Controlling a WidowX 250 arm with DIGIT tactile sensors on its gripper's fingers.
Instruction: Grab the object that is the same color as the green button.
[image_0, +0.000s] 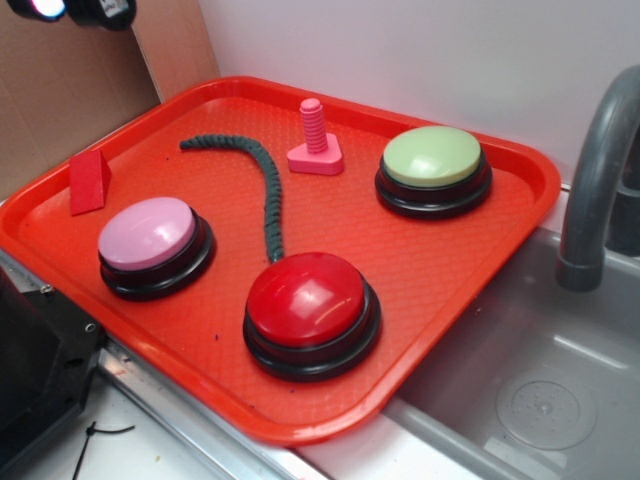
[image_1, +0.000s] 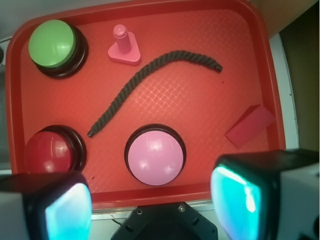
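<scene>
a red plastic tray (image_0: 480, 300) sits beside a grey sink basin (image_0: 540, 400) with a grey faucet (image_0: 600, 180), and it carries everything. going left to right in the exterior view: a red wedge block (image_0: 88, 182) stands near the tray's left edge; a pink domed button (image_0: 150, 243) on a black base lies in front of it; the dark green braided rope (image_0: 262, 185) curves flat on the tray from the back left down to just beside the red domed button (image_0: 310, 310) at the front; a pink screw-shaped peg (image_0: 315, 140) stands upright on its flat base just right of the rope's bend; the pale-green domed button (image_0: 433, 168) sits at the back right. in the wrist view the gripper (image_1: 150, 205) hangs above the tray's near edge, its fingers spread wide and holding nothing, well apart from the rope.
</scene>
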